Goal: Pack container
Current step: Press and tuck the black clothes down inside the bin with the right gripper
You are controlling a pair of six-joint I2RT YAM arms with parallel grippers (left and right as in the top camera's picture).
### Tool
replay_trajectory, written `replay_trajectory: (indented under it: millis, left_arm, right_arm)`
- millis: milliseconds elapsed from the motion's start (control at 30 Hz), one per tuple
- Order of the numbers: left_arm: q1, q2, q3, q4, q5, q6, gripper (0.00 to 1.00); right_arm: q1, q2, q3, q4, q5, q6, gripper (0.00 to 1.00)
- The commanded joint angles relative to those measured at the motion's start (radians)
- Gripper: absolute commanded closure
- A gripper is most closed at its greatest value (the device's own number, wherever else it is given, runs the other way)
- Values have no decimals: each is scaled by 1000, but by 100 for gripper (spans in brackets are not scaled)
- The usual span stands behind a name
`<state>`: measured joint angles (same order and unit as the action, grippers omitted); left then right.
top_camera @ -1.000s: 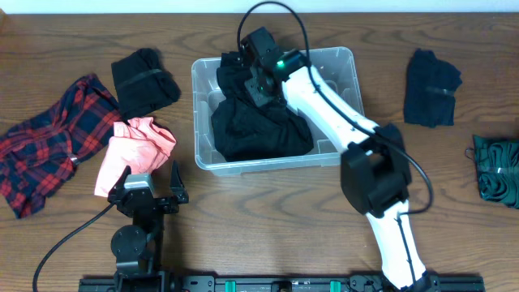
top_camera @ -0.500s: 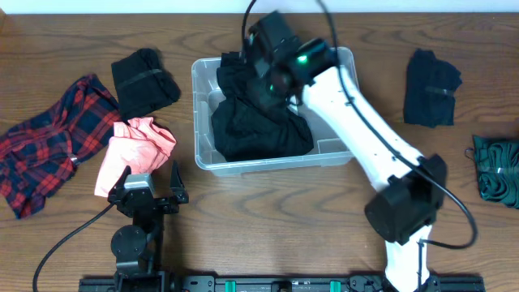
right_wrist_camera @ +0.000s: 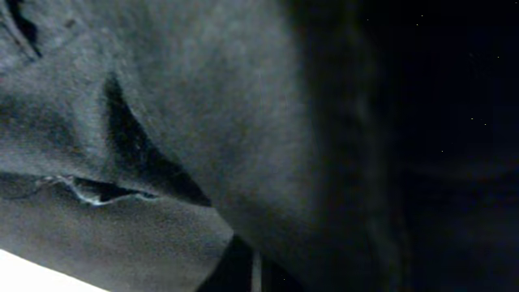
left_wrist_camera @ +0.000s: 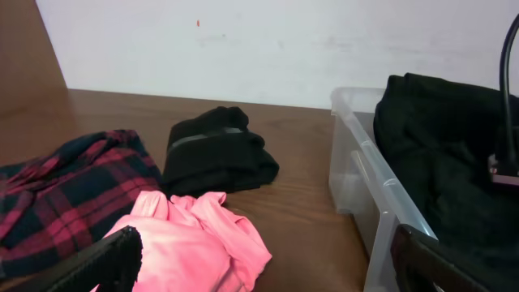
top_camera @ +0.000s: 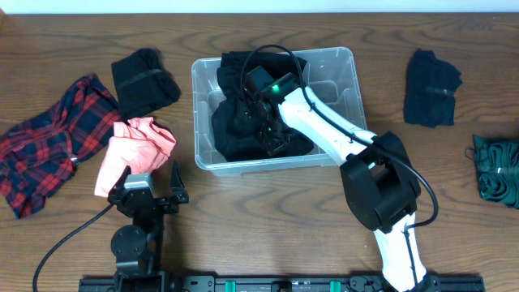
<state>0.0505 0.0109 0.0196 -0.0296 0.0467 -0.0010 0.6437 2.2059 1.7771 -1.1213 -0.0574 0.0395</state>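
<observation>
On the wooden table (top_camera: 454, 186) sits the clear container (top_camera: 336, 69), holding black clothing (top_camera: 235, 130). The right gripper (top_camera: 272, 144) is buried in that cloth — closed. The left gripper (top_camera: 149, 177) rests spread wide, empty, beside a pink garment (top_camera: 134, 146).

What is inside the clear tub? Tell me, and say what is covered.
A bunched black garment fills most of the container, with the right gripper pushed into it. The floor beneath the cloth is covered.
</observation>
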Motion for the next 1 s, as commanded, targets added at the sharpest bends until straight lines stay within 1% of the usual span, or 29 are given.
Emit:
replay_trajectory:
  millis: [0,200,300,367,500,600,667,767,967]
  left_arm:
    - [-2,-6,-16,-38,-9,8,2]
    - [-2,-6,-16,-38,-9,8,2]
    - [-2,-6,-16,-38,-9,8,2]
    - [-2,-6,-16,-38,-9,8,2]
    - [-2,-6,-16,-38,-9,8,2]
    - [-2,-6,-16,-38,-9,8,2]
    - [-2,-6,-16,-38,-9,8,2]
    - [-2,-6,-16,-38,-9,8,2]
    - [-2,-6,-16,-38,-9,8,2]
  right_arm:
    - [3,-3,26,2,0,-14,99]
    - [3,-22,226,-58,2,-51,99]
    - [3,-36,317,-48,12,-106,99]
    - [3,-37,352,-20,62,-177,99]
    - [0,-27,345,100,218,-317,99]
    - [-10,-16,323,217,230,-404,99]
    - [-19,-3,304,299,229,-412,99]
    - [-27,18,285,373,220,-415,99]
    - [-37,105,280,401,155,-468,99]
